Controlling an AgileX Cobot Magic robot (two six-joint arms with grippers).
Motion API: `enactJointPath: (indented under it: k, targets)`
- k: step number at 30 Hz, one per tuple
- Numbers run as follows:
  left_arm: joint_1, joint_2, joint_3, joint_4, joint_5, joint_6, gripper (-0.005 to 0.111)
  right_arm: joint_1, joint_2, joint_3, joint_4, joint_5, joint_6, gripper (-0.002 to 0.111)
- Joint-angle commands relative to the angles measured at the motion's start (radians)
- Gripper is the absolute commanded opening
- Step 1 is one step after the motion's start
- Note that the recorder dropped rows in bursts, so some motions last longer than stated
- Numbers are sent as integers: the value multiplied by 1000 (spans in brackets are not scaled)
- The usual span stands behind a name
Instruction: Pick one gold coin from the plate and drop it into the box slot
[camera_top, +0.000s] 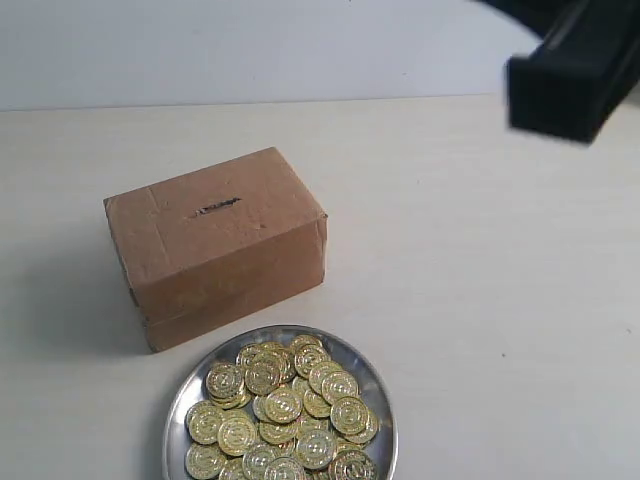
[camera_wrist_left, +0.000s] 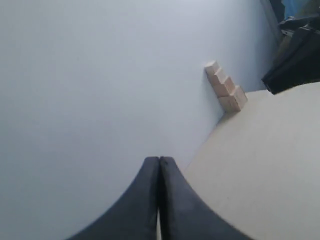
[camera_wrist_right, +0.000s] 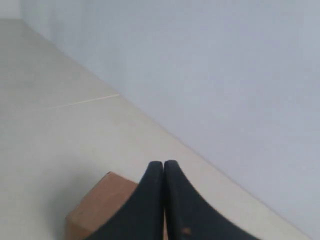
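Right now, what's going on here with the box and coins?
Nothing is being handled yet. Gold coins lie heaped on the plate next to the box, none at its slot. The left fingers and right fingers are both shut and empty, away from the coins.

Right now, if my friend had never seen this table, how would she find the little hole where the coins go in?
Look on the pale table for the brown cardboard box standing just behind the silver plate of gold coins. On the box's top face is the box slot, a short dark slit. It is the only dark cut in the plain brown cardboard.
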Motion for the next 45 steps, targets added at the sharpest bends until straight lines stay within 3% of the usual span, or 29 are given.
enactJointPath:
  k: [1, 7, 12, 17, 22, 28, 37, 40, 45]
  targets:
    - [62, -96, -5, -29, -2, -7, 0, -155, -91, 3, 1, -9, 4, 0]
    - [278, -188, -5, -29, 0, -7, 0, -381, -212, 3, 1, -9, 4, 0]
    - [340, -245, -5, -29, 0, -7, 0, -551, -379, 3, 1, -9, 4, 0]
    - [343, -298, -5, -29, 0, -7, 0, -688, -553, 3, 4, -7, 4, 0]
    - [343, -357, -5, -29, 0, -7, 0, -759, -689, 3, 4, -7, 4, 0]
    - [353, -450, 22, -35, 0, -7, 0, -773, -744, 3, 4, -7, 4, 0]
    - [392, -619, 187, -32, 0, -7, 0, -773, -776, 3, 4, -7, 4, 0]
    - [383, -619, 236, -32, 2, -7, 0, -773, -809, 3, 4, -6, 4, 0]
    - [312, -619, 308, -32, 12, -7, 0, -773, -857, 3, 4, -8, 4, 0]
